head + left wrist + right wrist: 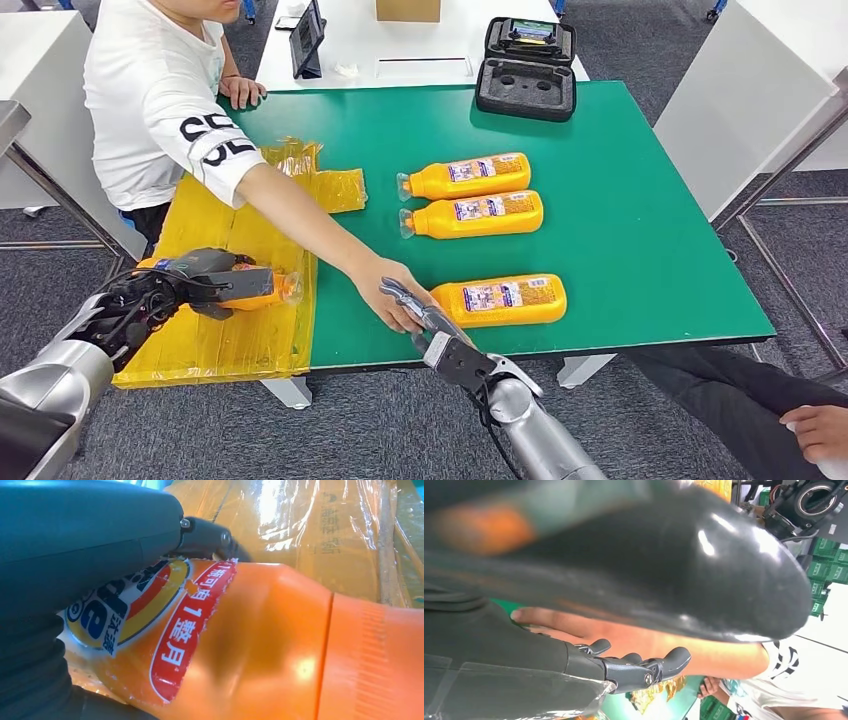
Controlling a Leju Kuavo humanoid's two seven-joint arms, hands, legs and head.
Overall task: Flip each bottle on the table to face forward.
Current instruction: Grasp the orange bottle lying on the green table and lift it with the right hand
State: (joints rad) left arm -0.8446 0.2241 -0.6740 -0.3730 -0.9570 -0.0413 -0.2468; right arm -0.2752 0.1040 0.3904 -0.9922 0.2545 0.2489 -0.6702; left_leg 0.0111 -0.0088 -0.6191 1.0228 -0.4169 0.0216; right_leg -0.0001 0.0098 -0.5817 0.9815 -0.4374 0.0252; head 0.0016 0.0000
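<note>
1. The green counter (640, 230) fills the middle of the head view, its near edge running just in front of the robot's arms.
2. A person in a white shirt (150, 90) sits at the far left corner and stretches one arm across the counter; that person's hand (392, 293) lies at the near edge, touching the robot's right hand.
3. A sheet of yellow plastic wrap (240, 330) covers the left end of the counter, crumpled at its far end.
4. A black foam-lined case (527, 88) stands open at the far edge.
5. Three orange detergent bottles lie on their sides on the green surface, caps pointing left: the far bottle (470, 176), the middle bottle (478, 214) just beside it, and the near bottle (505, 299) apart from them, close to the near edge.
6. The left hand (215, 280) grips a fourth orange bottle (260, 645) over the yellow wrap, its clear cap pointing right; the left wrist view shows its label with red and blue print.
7. The right hand (420, 312) holds nothing, its fingers (659, 665) stretched out flat against the person's hand, just left of the near bottle.
</note>
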